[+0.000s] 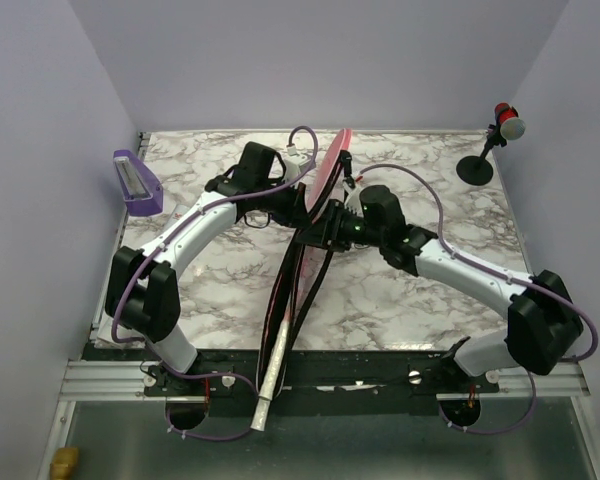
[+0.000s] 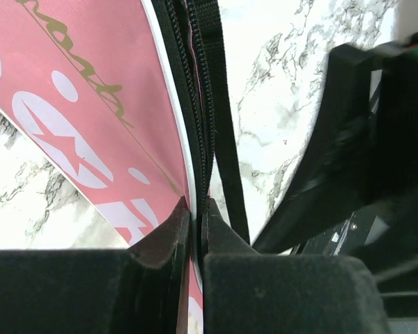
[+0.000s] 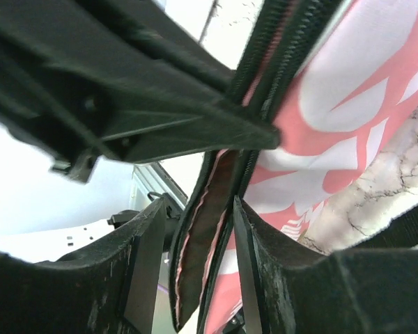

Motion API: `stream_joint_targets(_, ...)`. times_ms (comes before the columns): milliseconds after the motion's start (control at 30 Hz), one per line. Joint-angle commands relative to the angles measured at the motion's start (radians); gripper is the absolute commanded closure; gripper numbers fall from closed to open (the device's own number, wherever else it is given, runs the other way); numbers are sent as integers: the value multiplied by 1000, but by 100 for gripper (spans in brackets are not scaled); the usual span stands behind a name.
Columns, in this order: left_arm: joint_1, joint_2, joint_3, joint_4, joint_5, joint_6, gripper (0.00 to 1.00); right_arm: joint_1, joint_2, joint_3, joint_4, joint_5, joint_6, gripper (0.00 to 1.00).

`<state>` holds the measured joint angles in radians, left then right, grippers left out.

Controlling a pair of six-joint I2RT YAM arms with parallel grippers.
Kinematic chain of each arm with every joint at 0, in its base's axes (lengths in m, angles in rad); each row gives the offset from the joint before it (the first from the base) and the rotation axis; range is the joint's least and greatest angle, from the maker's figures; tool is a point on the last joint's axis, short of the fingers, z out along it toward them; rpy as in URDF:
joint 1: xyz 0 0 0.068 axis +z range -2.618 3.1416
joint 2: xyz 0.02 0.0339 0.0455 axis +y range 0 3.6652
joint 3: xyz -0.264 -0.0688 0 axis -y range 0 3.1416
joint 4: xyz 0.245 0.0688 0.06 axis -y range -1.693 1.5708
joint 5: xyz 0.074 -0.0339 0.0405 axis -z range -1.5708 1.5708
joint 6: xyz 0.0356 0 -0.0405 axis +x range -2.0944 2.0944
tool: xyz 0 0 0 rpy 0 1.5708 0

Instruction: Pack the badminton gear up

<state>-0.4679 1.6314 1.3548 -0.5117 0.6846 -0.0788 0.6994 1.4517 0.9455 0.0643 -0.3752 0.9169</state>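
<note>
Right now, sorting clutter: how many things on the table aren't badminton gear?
2: a purple box at the left edge, and a microphone on a stand in the far right corner. The bag may hide others.

We see our left gripper with both black fingers pinched tight on the zipper edge of the pink bag, whose white-lettered side fills the left. A black strap runs just right of the zipper over the marble table. A bulky black arm part sits at the right.
</note>
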Motion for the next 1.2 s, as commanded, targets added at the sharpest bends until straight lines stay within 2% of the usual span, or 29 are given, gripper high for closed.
stream_joint_targets(0,3,-19,21,-36,-27,25,100,2,-91,29,-90,79,-59,48)
stream_joint_targets(167,17,-16,27,-40,-20,22,100,-55,-139,42,-190,189,-76,46)
stream_joint_targets(333,20,-19,37,-54,3,11,100,-138,-67,93,-225,237,-69,56)
stream_joint_targets(533,20,-31,37,-67,30,5,100,-204,77,159,-193,206,-85,68)
stream_joint_targets(800,20,-35,26,-76,58,8,100,-258,157,275,-198,271,-119,68)
stream_joint_targets(1033,20,-31,23,-76,76,5,100,-267,206,354,-210,324,-138,57)
stream_joint_targets(1167,20,-33,24,-77,79,1,100,-268,233,375,-213,346,-141,55)
